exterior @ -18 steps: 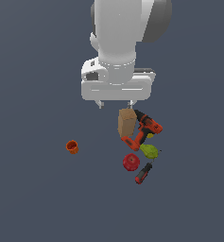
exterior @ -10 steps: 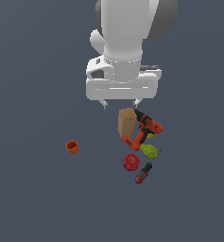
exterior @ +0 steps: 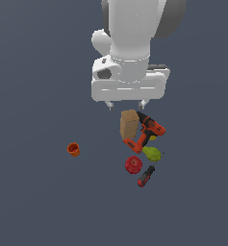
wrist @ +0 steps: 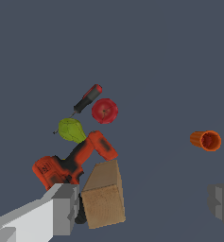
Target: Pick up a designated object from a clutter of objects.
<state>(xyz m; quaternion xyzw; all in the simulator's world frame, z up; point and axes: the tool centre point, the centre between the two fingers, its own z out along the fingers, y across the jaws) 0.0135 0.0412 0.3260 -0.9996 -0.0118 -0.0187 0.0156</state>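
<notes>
The designated object, a slim red and black tool (exterior: 145, 176) (wrist: 87, 99), lies at the near end of the clutter of objects, beside the red apple (exterior: 133, 165) (wrist: 104, 111). Behind them are a green pear (exterior: 152, 153) (wrist: 71, 130), an orange-red power drill (exterior: 145, 134) (wrist: 71, 162) and a tan cardboard box (exterior: 129, 124) (wrist: 103, 194). My gripper (exterior: 126, 104) hangs above the box, well clear of the tool. It is open with nothing between its fingers (wrist: 61, 208).
A small orange cup (exterior: 73, 149) (wrist: 206, 140) sits alone toward the exterior view's left of the pile. Everything rests on a plain dark grey floor (exterior: 38, 202).
The arm has come nearer to the camera and slightly toward the exterior view's right, above the box. The objects have not moved.
</notes>
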